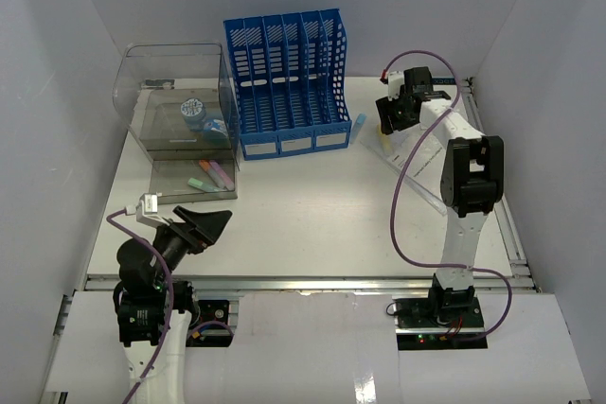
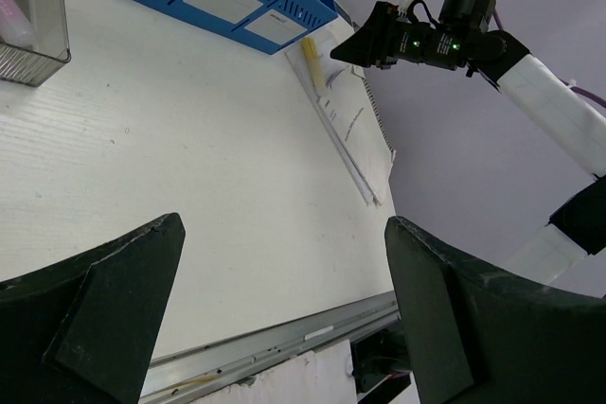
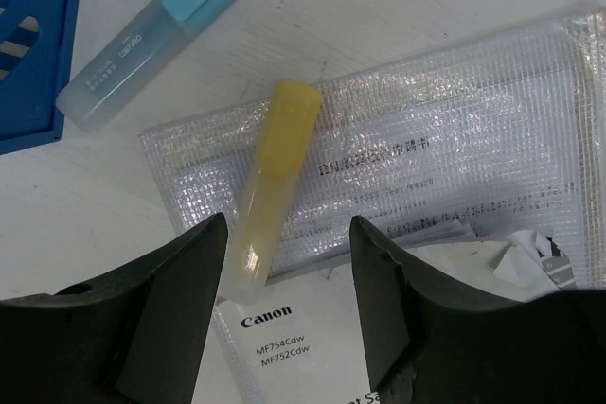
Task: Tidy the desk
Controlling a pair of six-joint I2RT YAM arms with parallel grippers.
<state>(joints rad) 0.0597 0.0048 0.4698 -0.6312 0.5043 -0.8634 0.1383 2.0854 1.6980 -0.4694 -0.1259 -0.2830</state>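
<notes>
The white desk [image 1: 303,210] carries a clear mesh document folder [image 1: 418,166] at its right rear. On that folder [image 3: 454,130] lies a yellow highlighter [image 3: 275,177]. My right gripper [image 3: 289,226] hovers just over it with its jaws apart; the highlighter's clear lower end sits between the fingers, close beside the left finger [image 3: 180,281]. A light blue highlighter [image 3: 156,40] lies on the desk beside the folder. My left gripper [image 1: 214,224] hangs wide open over the desk's front left, holding nothing, and its wrist view shows the front rail between its fingers [image 2: 142,272].
A blue slotted file rack [image 1: 287,82] stands at the back centre, close to the left of my right gripper [image 1: 390,116]. A clear plastic box [image 1: 178,101] holding small items stands at the back left, with several highlighters [image 1: 214,175] on its front tray.
</notes>
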